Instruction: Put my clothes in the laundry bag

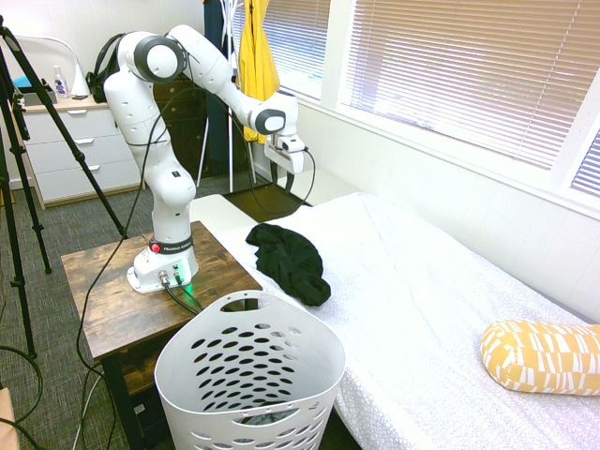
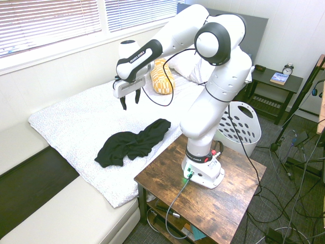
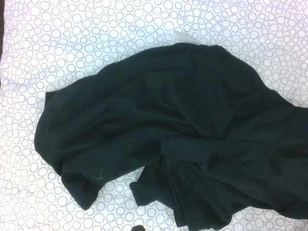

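The clothes (image 1: 291,262) are one crumpled black garment lying on the white bed cover near the bed's edge, also seen in the second exterior view as clothes (image 2: 131,144) and filling the wrist view as clothes (image 3: 173,139). My gripper (image 2: 130,101) hangs well above the garment, open, with nothing between its fingers; in the first exterior view the gripper (image 1: 292,161) shows only from the side. The laundry bag (image 1: 246,375), a white plastic basket with oval holes, stands on the floor beside the bed and the wooden table; its far side shows as the laundry bag (image 2: 242,127) behind the arm.
The bed (image 1: 422,281) has a white dotted cover and a yellow patterned pillow (image 1: 542,354). A wooden side table (image 1: 122,291) bears the arm. A yellow garment (image 1: 256,66) hangs by the window. A dark nightstand (image 2: 274,86) holds a clock and a book.
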You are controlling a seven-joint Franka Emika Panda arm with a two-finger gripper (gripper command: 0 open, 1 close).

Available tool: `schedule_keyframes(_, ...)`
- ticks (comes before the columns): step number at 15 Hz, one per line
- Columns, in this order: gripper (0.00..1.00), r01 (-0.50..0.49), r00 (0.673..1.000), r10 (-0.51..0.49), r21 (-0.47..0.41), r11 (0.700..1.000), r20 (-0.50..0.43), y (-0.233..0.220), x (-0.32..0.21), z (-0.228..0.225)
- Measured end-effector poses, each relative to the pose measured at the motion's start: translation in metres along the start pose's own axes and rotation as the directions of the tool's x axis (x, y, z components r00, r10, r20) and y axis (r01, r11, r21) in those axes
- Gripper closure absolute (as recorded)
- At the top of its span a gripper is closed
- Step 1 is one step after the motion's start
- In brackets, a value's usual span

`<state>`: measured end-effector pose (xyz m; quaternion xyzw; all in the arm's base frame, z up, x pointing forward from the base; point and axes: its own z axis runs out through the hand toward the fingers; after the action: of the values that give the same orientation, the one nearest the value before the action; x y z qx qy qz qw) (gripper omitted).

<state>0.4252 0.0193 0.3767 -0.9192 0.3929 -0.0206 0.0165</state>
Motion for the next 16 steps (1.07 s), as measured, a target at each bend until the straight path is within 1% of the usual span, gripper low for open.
schedule_keyframes(4,0.00,0.011,1.000,-0.011,0.006,1.000,-0.008,-0.006,0.001,0.002)
schedule_keyframes(8,0.00,0.019,1.000,-0.018,0.017,1.000,-0.012,-0.024,0.014,0.017)
schedule_keyframes(11,0.00,0.028,1.000,-0.028,0.008,1.000,0.007,-0.049,0.025,0.035)
schedule_keyframes(14,0.00,0.046,0.998,-0.046,-0.005,0.999,0.033,-0.084,0.011,0.060)
schedule_keyframes(16,0.00,0.055,0.998,-0.055,-0.017,0.998,0.025,-0.105,0.005,0.076)
